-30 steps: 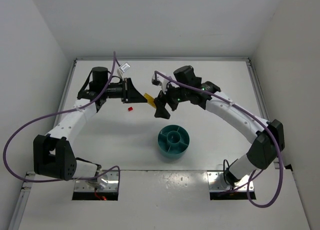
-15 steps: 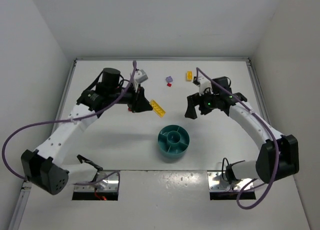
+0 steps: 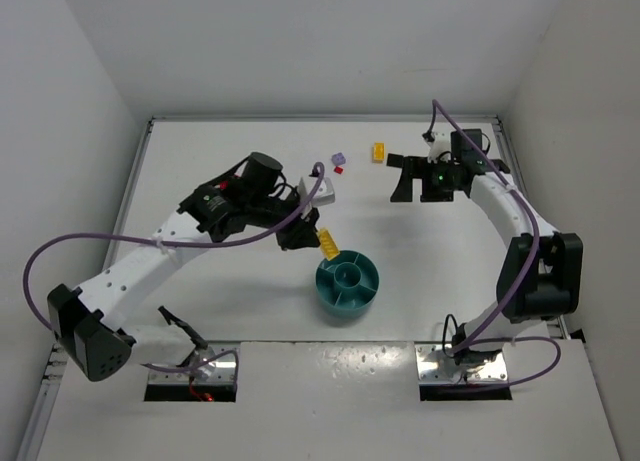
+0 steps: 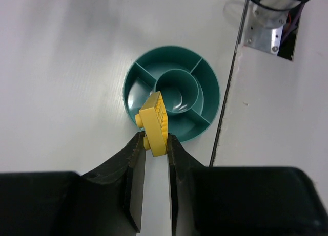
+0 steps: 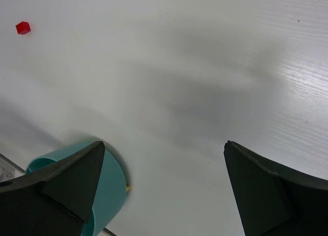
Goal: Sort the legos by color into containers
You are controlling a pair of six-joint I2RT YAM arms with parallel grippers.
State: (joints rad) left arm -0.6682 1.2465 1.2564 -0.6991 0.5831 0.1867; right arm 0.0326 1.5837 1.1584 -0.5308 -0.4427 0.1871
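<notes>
Camera up top first: we see the left gripper [image 3: 305, 239] pinching a long yellow lego [image 3: 327, 245] right by the upper-left rim of the teal dish [image 3: 345, 306]. The right gripper [image 3: 405, 178] sits well away at the far side of the table [image 3: 200, 301], jaws spread wide with nothing in them. Near it lie a second yellow brick [image 3: 379, 152], a lilac brick [image 3: 338, 158] and a red brick [image 3: 340, 168], the last two touching or nearly so.

Left wrist view: both fingers [image 4: 134, 159] clamp the yellow lego's lower end, and it tilts up over the dish's rim and one wedge section. We can't tell if it touches the plastic. All the compartments we can see look bare.

Right wrist view: fingers [image 5: 266, 195] wide apart over white tabletop, dish edge poking in lower left, one red brick up in the far corner.
</notes>
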